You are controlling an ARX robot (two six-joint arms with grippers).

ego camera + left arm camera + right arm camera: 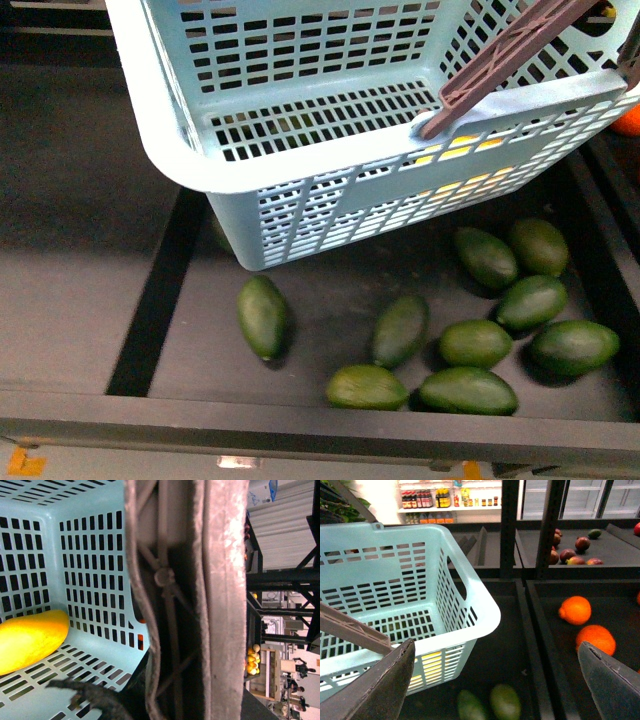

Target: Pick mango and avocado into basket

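Observation:
The turquoise basket [300,150] hangs tilted above a dark shelf bin, its brown handle [510,55] rising to the upper right. My left gripper [182,630] is shut on that handle [167,580]. The yellow-orange mango [30,640] lies on the basket floor; in the front view it shows only as yellow through the slots [455,152]. Several dark green avocados lie in the bin below, one apart at the left [263,315], the others clustered at the right [475,342]. My right gripper [495,650] is open and empty beside the basket rim [487,615], above two blurred avocados [505,702].
The bin has a raised front rail [300,425] and a dark divider [150,300] on its left. Two oranges [575,610] lie in the neighbouring bin past a divider [540,645]. Dark red fruit [567,555] sits on a shelf further back.

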